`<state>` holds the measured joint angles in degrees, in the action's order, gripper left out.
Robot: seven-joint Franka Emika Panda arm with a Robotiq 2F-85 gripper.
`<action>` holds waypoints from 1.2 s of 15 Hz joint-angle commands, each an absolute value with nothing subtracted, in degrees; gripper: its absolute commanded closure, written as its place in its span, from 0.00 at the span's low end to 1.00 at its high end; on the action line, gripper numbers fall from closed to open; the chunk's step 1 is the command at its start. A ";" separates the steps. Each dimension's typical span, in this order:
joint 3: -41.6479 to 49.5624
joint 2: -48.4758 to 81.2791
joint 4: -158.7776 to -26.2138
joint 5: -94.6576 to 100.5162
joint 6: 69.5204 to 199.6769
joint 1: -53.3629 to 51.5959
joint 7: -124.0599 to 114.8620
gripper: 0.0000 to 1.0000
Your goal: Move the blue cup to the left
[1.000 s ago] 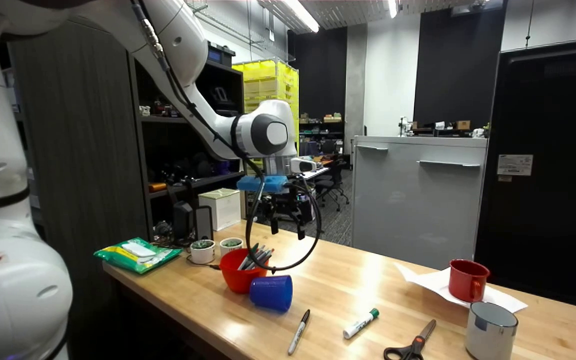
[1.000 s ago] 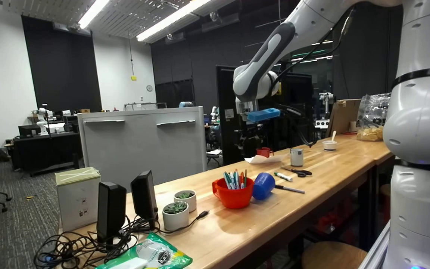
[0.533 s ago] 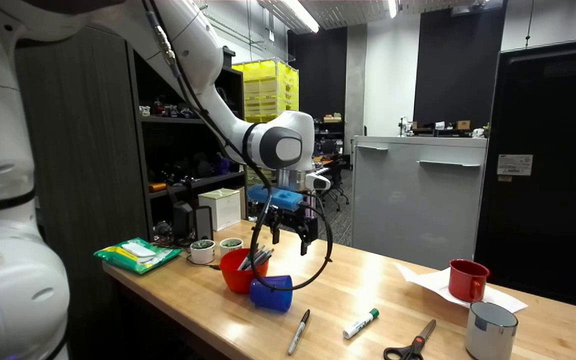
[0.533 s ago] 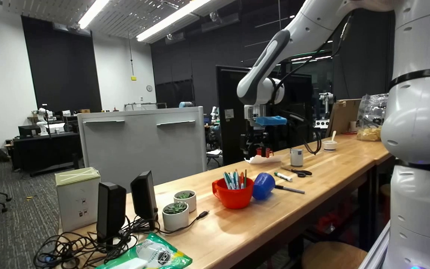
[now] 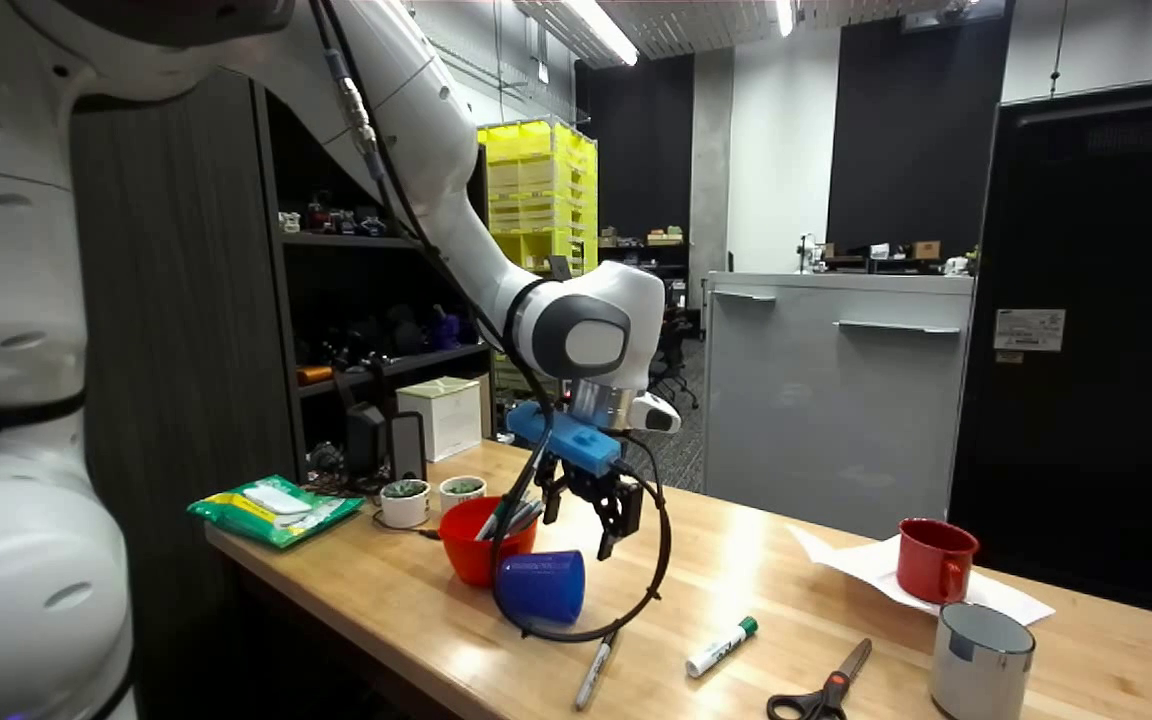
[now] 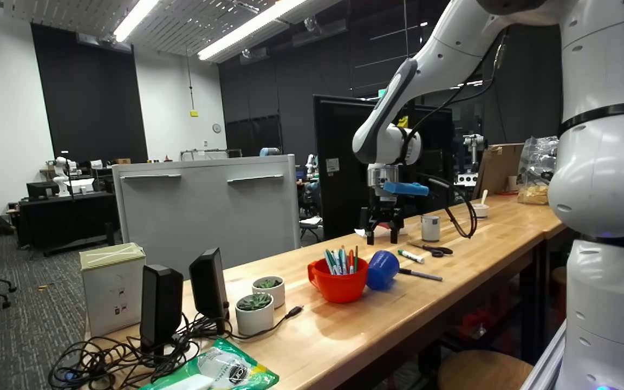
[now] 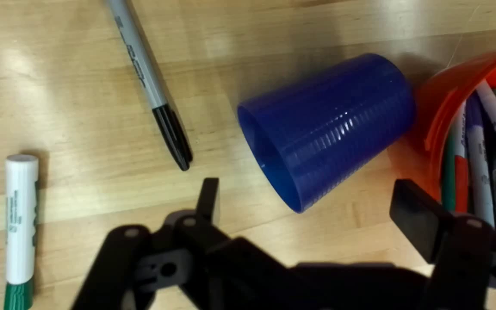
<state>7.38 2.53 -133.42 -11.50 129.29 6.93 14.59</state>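
Blue cup (image 7: 325, 129) lies on its side on the counter (image 6: 312, 346), right next to a red mug (image 6: 339, 287) of markers (image 7: 481, 168). Higher up, the tool (image 6: 382, 237) has its 2 fingers (image 7: 416, 219) spread wide.

1. A wooden table (image 5: 796, 590) stretches beneath the hand (image 5: 578, 533).
2. A grey panel (image 5: 826, 420) and white wall (image 5: 776, 160) rise beyond the hand.
3. Strip lights (image 5: 603, 30) glow from the ceiling (image 5: 686, 30), well above the hand.

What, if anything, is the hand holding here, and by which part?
Nothing is held. The hand is open and apart from the blue cup, which lies on its side on the table.
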 commanded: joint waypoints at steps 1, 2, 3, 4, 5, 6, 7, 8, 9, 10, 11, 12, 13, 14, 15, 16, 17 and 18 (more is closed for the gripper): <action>7.41 3.14 -134.18 -15.86 127.94 8.09 18.53 0.00; 7.30 3.69 -134.03 -17.96 127.39 8.37 20.22 0.00; 7.14 4.28 -133.85 -20.70 126.64 8.64 22.47 0.00; 7.05 4.74 -133.70 -22.78 125.86 8.84 24.14 0.00; 6.99 5.30 -133.52 -24.66 125.20 9.00 25.63 0.00; 6.98 5.82 -133.38 -26.28 124.56 9.20 26.98 0.00; 6.99 6.28 -133.27 -27.66 123.91 9.44 28.05 0.00; 7.04 6.73 -133.19 -28.76 123.31 9.71 29.02 0.00; 7.07 7.19 -133.12 -29.68 122.87 9.98 29.84 0.00; 7.11 7.62 -133.05 -30.41 122.39 10.31 30.60 0.00; 7.13 8.00 -132.97 -31.15 121.93 10.65 31.27 0.00; 7.12 8.45 -132.85 -31.94 121.45 11.03 32.07 0.00; 7.11 8.78 -132.77 -32.55 121.00 11.38 32.73 0.00; 7.09 9.12 -132.66 -33.23 120.67 11.70 33.40 0.25; 7.08 9.31 -132.61 -33.51 120.51 11.88 33.71 0.27; 7.06 9.45 -132.53 -33.59 120.45 11.99 34.00 0.32; 7.00 9.48 -132.58 -33.54 120.48 12.03 34.05 0.39; 6.95 9.49 -132.59 -33.48 120.48 12.04 34.15 0.49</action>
